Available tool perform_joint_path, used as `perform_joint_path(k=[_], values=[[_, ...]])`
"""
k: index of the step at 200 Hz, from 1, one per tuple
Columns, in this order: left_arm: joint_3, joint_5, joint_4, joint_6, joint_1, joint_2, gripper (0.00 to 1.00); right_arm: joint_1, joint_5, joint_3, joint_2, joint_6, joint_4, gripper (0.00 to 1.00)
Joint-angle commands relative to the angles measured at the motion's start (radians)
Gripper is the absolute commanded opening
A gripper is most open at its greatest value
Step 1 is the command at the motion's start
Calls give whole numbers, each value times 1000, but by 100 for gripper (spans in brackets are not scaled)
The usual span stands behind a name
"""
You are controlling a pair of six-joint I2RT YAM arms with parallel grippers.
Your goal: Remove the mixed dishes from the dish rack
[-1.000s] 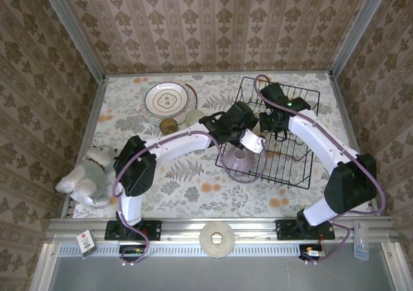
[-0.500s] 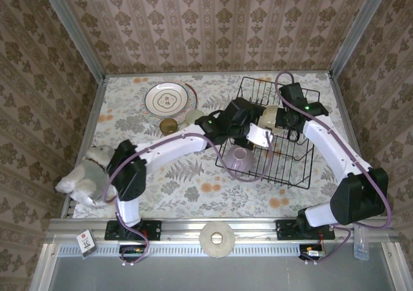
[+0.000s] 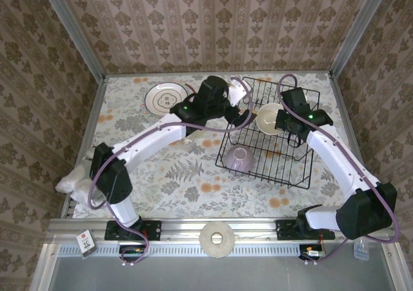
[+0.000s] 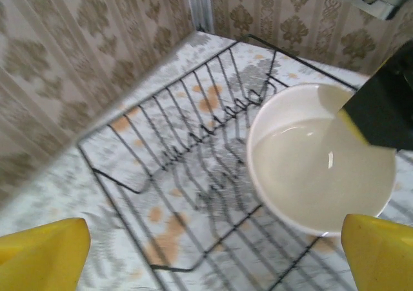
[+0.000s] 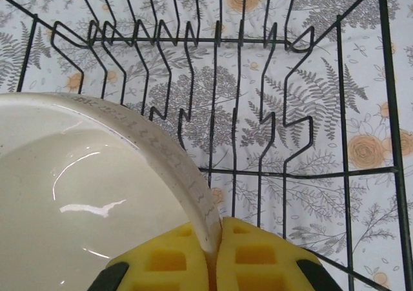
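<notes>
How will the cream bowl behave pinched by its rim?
Likely rigid: the cream bowl shows no flex with the right gripper clamping one rim edge. Glossy glaze suggests it could slip or pivot. Probably breakable if dropped on the dish rack.

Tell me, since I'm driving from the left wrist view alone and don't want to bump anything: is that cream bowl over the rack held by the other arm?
Observer: Yes. The right wrist view shows the right pincer with its yellow pads clamped on either side of the rim of the cream bowl, above the rack.
Operator: Anything else in there?
Observer: In the top view a lilac bowl sits in the near left corner of the rack.
Operator: And where am I?
Observer: The top view puts the left pincer by the rack's far left corner, to the left of the cream bowl.
</notes>
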Motion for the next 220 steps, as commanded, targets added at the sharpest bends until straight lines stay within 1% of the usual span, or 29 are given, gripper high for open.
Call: perform_joint_path(k=[1,23,34,54,62,79,102,114,133,139,152,164,171,185,192,197,209,220], values=[[80,61,-76,-264,-15,64,98,22,36,-1,-41,36,47,0],[199,50,-205,-303,-18,150,85,36,45,-3,-50,39,45,0],[252,41,-258,-320,-21,188,76,37,38,-5,-54,41,44,0],[305,45,-303,-344,-25,237,64,45,37,-11,-65,46,47,0],[326,28,-323,-348,-28,254,62,47,38,-13,-69,46,48,0],[367,-11,-363,-359,-34,285,51,49,36,-17,-74,47,45,0],[411,-41,-398,-355,-43,319,47,52,33,-21,-83,46,45,0],[435,-47,-415,-350,-48,336,46,54,33,-23,-88,47,45,0],[473,-64,-445,-353,-53,363,40,55,31,-26,-91,46,47,0],[479,-67,-452,-356,-54,368,37,55,32,-27,-93,46,50,0],[482,-74,-452,-367,-54,372,28,56,31,-28,-94,47,51,0],[484,-72,-455,-374,-54,375,23,58,28,-29,-94,44,53,0],[485,-69,-456,-379,-54,376,18,58,27,-30,-96,43,56,0],[486,-44,-454,-391,-51,376,12,60,25,-34,-100,39,63,0],[489,-20,-456,-400,-46,376,6,63,28,-34,-100,35,68,0],[497,0,-464,-409,-41,379,0,67,36,-34,-100,30,69,0],[533,40,-503,-441,-25,393,0,77,54,-28,-94,19,66,0],[557,59,-529,-460,-12,395,0,80,46,-31,-94,10,72,0]])
